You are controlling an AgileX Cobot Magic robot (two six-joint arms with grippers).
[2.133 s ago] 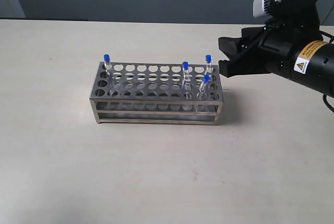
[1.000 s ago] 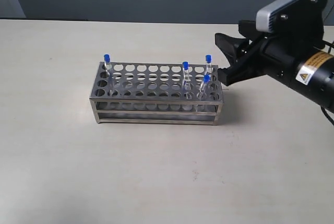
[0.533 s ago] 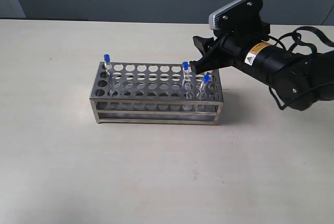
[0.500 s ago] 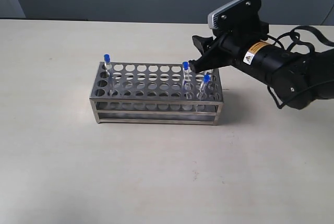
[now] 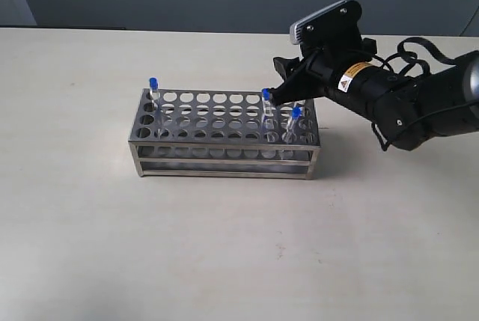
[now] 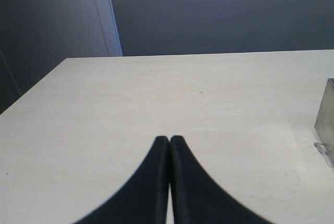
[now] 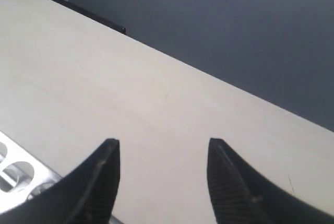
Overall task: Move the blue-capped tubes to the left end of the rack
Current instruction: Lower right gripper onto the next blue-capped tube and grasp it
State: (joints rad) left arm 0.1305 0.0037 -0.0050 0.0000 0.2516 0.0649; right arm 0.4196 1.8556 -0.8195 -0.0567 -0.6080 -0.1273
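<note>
The steel rack [image 5: 224, 135] stands mid-table. One blue-capped tube [image 5: 153, 84] is at its left end, in the back row. Two more tubes [image 5: 266, 96] [image 5: 296, 113] stand near the right end. The fourth tube is hidden behind my right gripper [image 5: 275, 78], which hangs open over the rack's right end, one fingertip touching or just behind the cap of the middle tube. In the right wrist view the gripper [image 7: 163, 143] holds nothing, with a corner of the rack's plate [image 7: 15, 176] below. My left gripper [image 6: 169, 139] is shut and empty, away from the rack's end [image 6: 326, 113].
The right arm's black body [image 5: 404, 100] with its cable reaches in from the right above the table [image 5: 224, 246]. A dark wall runs behind the table's far edge. The left arm is outside the exterior view.
My right gripper has swung left and down from beside the rack to over its right end, now covering the back right tube. The tubes and rack have not moved.
</note>
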